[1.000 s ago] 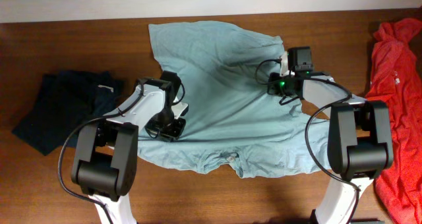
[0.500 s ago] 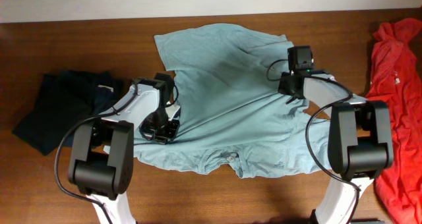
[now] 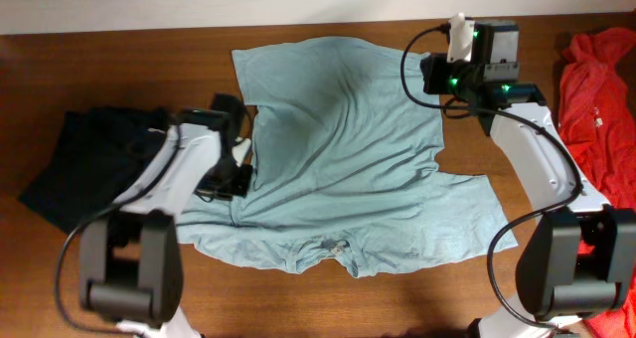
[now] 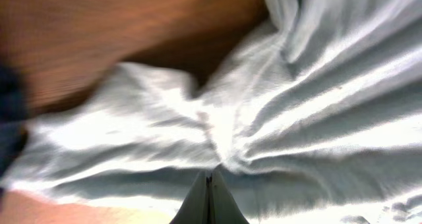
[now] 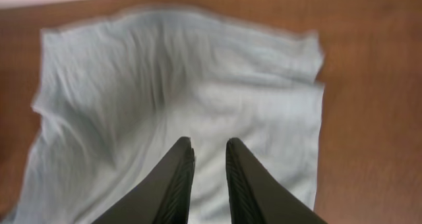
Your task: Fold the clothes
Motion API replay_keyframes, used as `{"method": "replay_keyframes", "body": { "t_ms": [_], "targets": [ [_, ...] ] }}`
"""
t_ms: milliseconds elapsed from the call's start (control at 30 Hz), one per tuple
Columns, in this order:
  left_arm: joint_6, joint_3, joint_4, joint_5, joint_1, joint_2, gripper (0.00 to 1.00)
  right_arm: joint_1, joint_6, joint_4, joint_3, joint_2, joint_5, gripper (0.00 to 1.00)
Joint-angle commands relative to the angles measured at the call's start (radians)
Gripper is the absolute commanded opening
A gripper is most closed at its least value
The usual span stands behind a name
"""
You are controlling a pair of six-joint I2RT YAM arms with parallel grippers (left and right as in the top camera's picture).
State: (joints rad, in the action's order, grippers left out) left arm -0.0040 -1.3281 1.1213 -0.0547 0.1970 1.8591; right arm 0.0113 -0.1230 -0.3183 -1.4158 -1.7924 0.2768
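The clothes (image 3: 338, 159), a pale grey-blue T-shirt, lie spread across the middle of the wooden table with the neck toward the front edge. My left gripper (image 3: 227, 184) sits at the shirt's left edge. In the left wrist view its fingers (image 4: 211, 184) are pressed together, and creases in the clothes (image 4: 316, 99) run out from the tips. My right gripper (image 3: 435, 75) hovers by the shirt's far right corner. The right wrist view shows this gripper (image 5: 209, 141) slightly open above the clothes (image 5: 165, 85), with nothing between the fingers.
A dark navy garment (image 3: 94, 164) lies crumpled at the left, close to my left arm. A red-orange garment (image 3: 596, 109) covers the right edge of the table. Bare wood (image 3: 119, 70) runs along the back.
My right gripper rose toward the back right and opened, letting go of the shirt's right side. My left gripper moved left, drawing the shirt's side with it. The shirt now lies flatter.
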Motion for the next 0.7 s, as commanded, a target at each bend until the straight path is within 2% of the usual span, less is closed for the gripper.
{"method": "replay_keyframes", "body": {
  "t_ms": [0,133,333,567,667],
  "targets": [
    [-0.03,-0.019,0.015,-0.025,-0.041,-0.068,0.01,-0.005,-0.017,0.03,0.008,-0.086,-0.035,0.22],
    [-0.026,-0.019,0.016,-0.024,-0.041,-0.07,0.01,-0.007,-0.037,0.121,0.008,-0.199,-0.106,0.22],
    [-0.026,-0.019,0.014,-0.025,-0.04,-0.07,0.01,-0.008,-0.089,0.271,0.007,-0.358,-0.105,0.23],
    [-0.026,-0.019,0.012,-0.024,-0.04,-0.07,0.01,-0.006,-0.122,0.293,0.007,-0.454,-0.126,0.2],
    [-0.026,-0.019,0.009,-0.024,-0.04,-0.07,0.01,-0.008,-0.13,0.256,0.008,-0.458,-0.275,0.18]
  ]
}}
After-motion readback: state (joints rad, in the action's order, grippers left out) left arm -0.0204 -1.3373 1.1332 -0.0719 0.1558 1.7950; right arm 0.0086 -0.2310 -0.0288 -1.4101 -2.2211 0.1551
